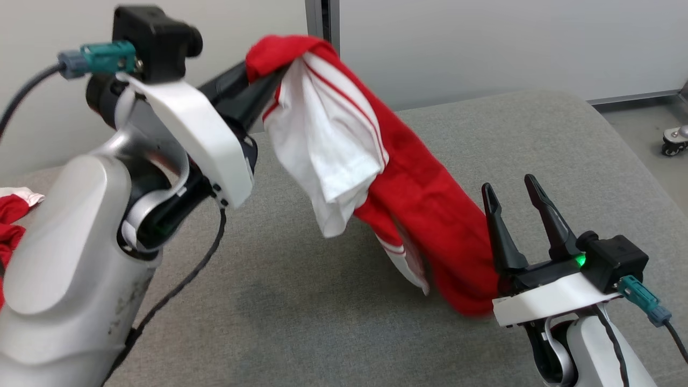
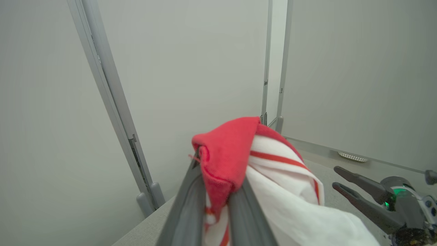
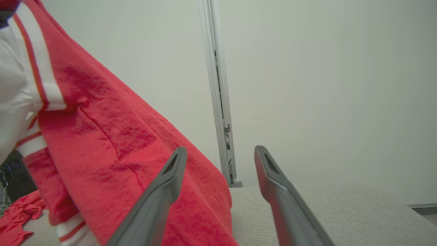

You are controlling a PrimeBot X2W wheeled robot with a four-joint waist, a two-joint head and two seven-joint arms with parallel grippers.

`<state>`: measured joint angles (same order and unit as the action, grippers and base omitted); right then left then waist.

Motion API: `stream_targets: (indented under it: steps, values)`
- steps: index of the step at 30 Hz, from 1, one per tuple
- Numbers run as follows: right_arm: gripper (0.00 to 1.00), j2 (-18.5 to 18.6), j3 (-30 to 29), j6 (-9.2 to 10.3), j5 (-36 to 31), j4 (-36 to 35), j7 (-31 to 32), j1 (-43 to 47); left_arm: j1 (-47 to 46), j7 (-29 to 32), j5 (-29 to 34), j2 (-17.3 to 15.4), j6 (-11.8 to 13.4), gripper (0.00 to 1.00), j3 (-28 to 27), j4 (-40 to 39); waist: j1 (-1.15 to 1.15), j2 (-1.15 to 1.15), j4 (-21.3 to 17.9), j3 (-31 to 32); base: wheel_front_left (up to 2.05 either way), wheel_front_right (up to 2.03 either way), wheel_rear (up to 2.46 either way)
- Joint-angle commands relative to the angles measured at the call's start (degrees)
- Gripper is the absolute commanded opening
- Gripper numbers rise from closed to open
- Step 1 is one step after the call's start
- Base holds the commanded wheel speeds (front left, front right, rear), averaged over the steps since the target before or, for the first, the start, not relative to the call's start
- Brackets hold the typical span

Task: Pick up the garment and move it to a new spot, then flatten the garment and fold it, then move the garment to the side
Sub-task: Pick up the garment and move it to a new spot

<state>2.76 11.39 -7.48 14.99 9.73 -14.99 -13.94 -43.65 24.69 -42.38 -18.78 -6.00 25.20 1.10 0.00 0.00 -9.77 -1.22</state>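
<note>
Garment (image 1: pixel 419 204), head view: red cloth with white panels and thin red stripes, strung out long. Its long axis runs on a diagonal, the high end at upper left and the low end at lower right. The high end is bunched and pinched in the left gripper (image 1: pixel 271 80), raised well above the grey table (image 1: pixel 301 301). The low end reaches down to the table just beside the right gripper (image 1: pixel 508 185), whose 2 fingers stand apart with nothing between them. A white fold hangs loose from the high end. More red cloth (image 1: pixel 11 215) lies at the left edge.

Left wrist view: 2 fingers close together, clamped on a red hem of the garment (image 2: pixel 225 150). White striped fabric spills off to the right and down. The right gripper (image 2: pixel 336 177) shows at lower right, fingers spread.

Right wrist view: fingers wide apart, empty. The garment (image 3: pixel 119 147) slopes from upper left down behind the left finger. Whether it touches that finger cannot be told.
</note>
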Motion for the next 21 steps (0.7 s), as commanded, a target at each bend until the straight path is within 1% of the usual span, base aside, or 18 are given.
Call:
stream_targets:
  steps: [1,5,10,15,19,20,21]
  values:
    - [1.00,0.25,-0.27,-0.03,-0.19,-0.28,-0.29,0.24,1.37,-0.06,-0.16,-0.28,0.27,0.00,0.02,0.24,0.00,0.00,0.09,-0.50,0.00,0.00,0.00]
    - [1.00,0.25,-0.86,-0.03,-0.36,-0.52,-0.29,-0.61,7.63,-1.73,-1.01,-0.56,0.52,0.00,0.76,3.02,0.00,0.00,0.55,-2.44,0.00,0.00,0.00]
    - [1.00,0.26,-0.99,-0.03,-0.48,-0.40,-0.29,-1.69,12.85,-6.99,0.51,-1.98,0.04,0.00,0.96,12.65,0.00,0.00,1.10,-4.02,0.00,0.00,0.00]
    - [1.00,0.26,-0.90,-0.03,-0.73,-0.08,-0.29,-2.02,13.81,-13.32,2.12,-3.09,-0.32,0.00,0.12,23.82,0.00,0.00,1.65,-4.50,0.00,0.00,0.00]
    - [1.00,0.27,-0.78,-0.03,-1.01,0.37,-0.29,-1.77,13.34,-16.82,1.97,-2.22,-0.59,0.00,-0.09,31.50,0.00,0.00,2.23,-4.25,0.00,0.00,0.00]
    - [1.00,0.27,-0.86,-0.03,-1.14,0.49,-0.29,-1.66,13.21,-17.68,1.76,-2.04,-0.60,0.13,0.00,33.02,0.00,0.00,2.44,-4.17,0.00,0.00,0.00]
    - [1.00,0.25,-0.83,-0.03,-1.25,0.58,-0.28,-1.57,12.90,-18.51,1.77,-1.82,-0.78,0.77,0.16,34.34,0.00,0.00,2.65,-4.08,0.00,0.00,0.00]
